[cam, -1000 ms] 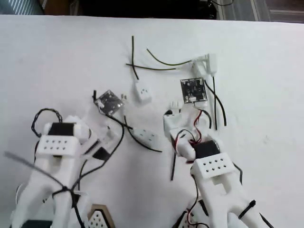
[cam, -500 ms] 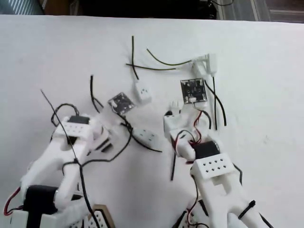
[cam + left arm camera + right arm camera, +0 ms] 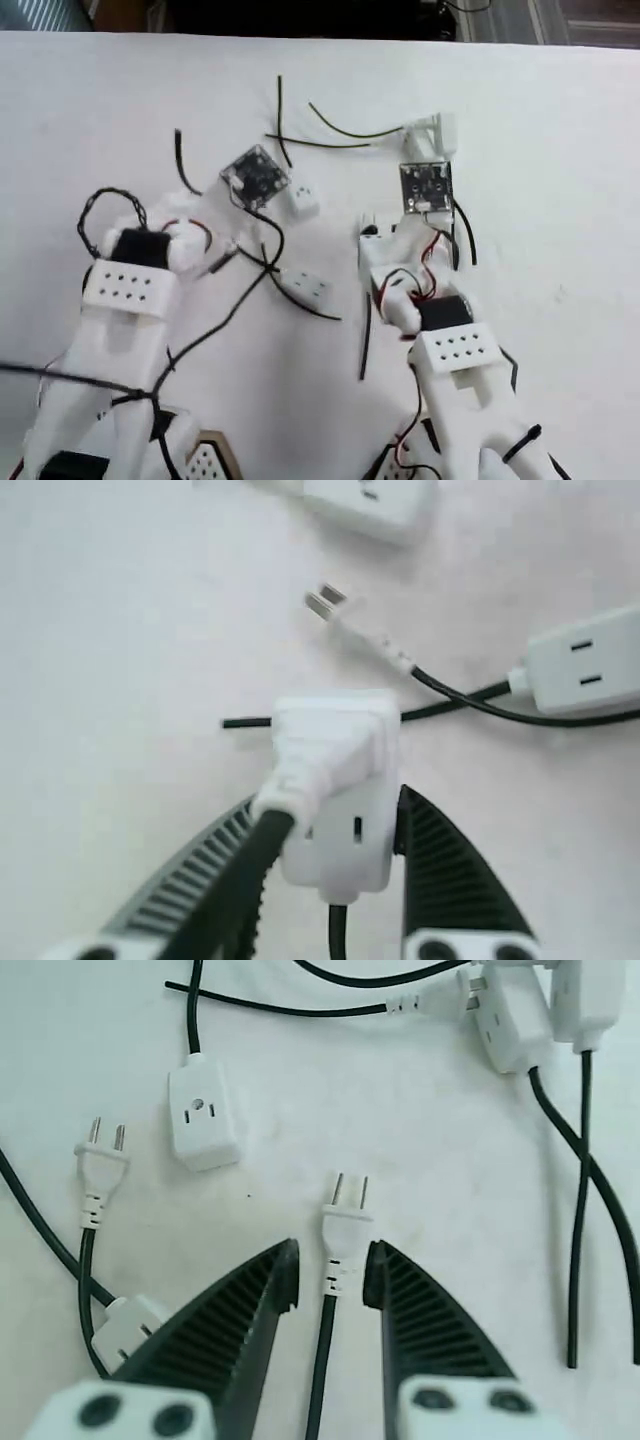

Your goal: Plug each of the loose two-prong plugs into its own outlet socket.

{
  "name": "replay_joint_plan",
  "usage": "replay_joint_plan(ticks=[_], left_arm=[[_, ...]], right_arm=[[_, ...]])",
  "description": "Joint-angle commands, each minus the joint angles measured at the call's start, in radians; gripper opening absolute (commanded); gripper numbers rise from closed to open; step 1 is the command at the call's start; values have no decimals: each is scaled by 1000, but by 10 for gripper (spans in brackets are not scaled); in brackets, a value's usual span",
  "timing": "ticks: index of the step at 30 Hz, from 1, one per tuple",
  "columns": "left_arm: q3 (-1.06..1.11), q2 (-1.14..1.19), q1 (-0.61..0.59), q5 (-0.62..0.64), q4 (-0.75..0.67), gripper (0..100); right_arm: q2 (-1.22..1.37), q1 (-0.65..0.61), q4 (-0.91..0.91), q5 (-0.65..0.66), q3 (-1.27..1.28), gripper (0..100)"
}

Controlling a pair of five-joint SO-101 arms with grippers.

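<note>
No letter, number, label or sign can be read on any plug [image 3: 345,1225], on any outlet socket [image 3: 203,1110] or on the white table [image 3: 560,120].

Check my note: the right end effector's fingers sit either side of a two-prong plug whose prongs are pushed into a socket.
Wrong on the prongs. The right wrist view shows the right end effector with its fingers either side of the two-prong plug, but its prongs are bare and free; the nearest socket lies apart from it.
</note>
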Motion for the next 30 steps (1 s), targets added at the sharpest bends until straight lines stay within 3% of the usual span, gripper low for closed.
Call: replay_joint_plan(ticks=[1, 8, 17, 20, 24, 26, 30], left_arm=[[-121, -31, 18, 11, -23, 22], [-334, 269, 113, 11, -109, 22], [-789, 734, 197, 12, -160, 31], [-919, 840, 209, 55, -150, 121], [-1034, 915, 200, 253, -147, 333], [-1079, 918, 200, 292, -101, 353], [-1174, 917, 203, 255, 26, 338]], right_arm=[[-33, 38, -38, -11, -9, 104], [-33, 145, -70, -11, -9, 104], [-28, 165, -70, -11, -9, 105], [-28, 165, -70, -11, -9, 105], [-28, 163, -70, -11, -11, 105], [-30, 163, -70, -11, -11, 105], [-30, 157, -70, -11, -11, 105]])
